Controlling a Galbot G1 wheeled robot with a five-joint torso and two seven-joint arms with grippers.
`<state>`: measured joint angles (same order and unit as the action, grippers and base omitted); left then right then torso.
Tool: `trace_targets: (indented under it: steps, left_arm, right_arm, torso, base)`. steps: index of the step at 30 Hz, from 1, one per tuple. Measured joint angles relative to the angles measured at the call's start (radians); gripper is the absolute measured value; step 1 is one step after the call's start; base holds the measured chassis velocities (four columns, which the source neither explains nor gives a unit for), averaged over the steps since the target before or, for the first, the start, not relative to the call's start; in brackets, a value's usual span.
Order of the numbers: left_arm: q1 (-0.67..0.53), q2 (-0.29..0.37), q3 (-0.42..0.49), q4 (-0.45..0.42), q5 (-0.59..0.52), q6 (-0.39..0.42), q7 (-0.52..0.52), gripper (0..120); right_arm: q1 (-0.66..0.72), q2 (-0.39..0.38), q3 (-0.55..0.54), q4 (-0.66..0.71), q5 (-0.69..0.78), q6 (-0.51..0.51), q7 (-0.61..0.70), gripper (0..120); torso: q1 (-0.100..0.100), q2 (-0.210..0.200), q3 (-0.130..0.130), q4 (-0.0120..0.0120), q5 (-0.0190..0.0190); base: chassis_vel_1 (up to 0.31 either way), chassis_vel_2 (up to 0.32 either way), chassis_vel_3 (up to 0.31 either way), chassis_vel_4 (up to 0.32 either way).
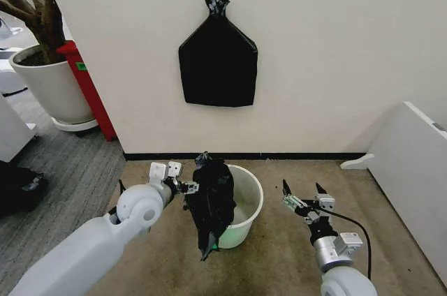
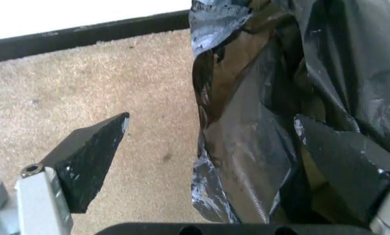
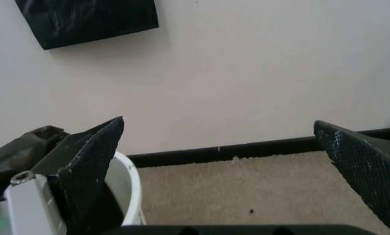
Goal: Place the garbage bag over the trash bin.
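The right hand [image 3: 218,147] is seen spread wide, with the trash bin [image 3: 131,188] beside one finger [image 3: 90,161], above carpet [image 3: 247,191].

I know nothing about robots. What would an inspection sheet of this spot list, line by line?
Surface: beige carpet floor, grey carpet to the left.
Job's things: crinkly black plastic garbage bag draped over the near left rim of the round cream-white plastic trash bin, not spread.
Clutter: black plastic heap on the grey carpet, far left.
Grippers: left pincer beside the bag, open; right pincer open, right of the bin, holding nothing.
Cables: black cable on the right arm.
Surroundings: flat black knotted bundle on the wall; large white plant pot; red panel.
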<state>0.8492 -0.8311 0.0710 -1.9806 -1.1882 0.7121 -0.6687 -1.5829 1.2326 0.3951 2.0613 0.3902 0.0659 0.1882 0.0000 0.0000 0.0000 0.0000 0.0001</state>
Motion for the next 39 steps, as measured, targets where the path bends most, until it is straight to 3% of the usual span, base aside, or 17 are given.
trace_targets:
  steps: [23,39]
  left_arm:
    - [-0.043,-0.1,0.055,0.1,-0.058,0.024,-0.079,100]
    - [-0.05,-0.153,0.059,0.171,-0.066,0.025,-0.078,99]
  right_arm:
    - [-0.006,-0.011,-0.027,0.009,-0.003,0.0,0.031,100]
    - [-0.004,-0.017,-0.038,0.0,0.005,0.001,0.044,100]
  torso:
    - [0.0,0.0,0.0,-0.0001,0.0]
    - [0.0,0.0,0.0,0.0,0.0001]
  base:
    - [0.0,0.0,0.0,0.0]
    - [0.0,0.0,0.0,0.0]
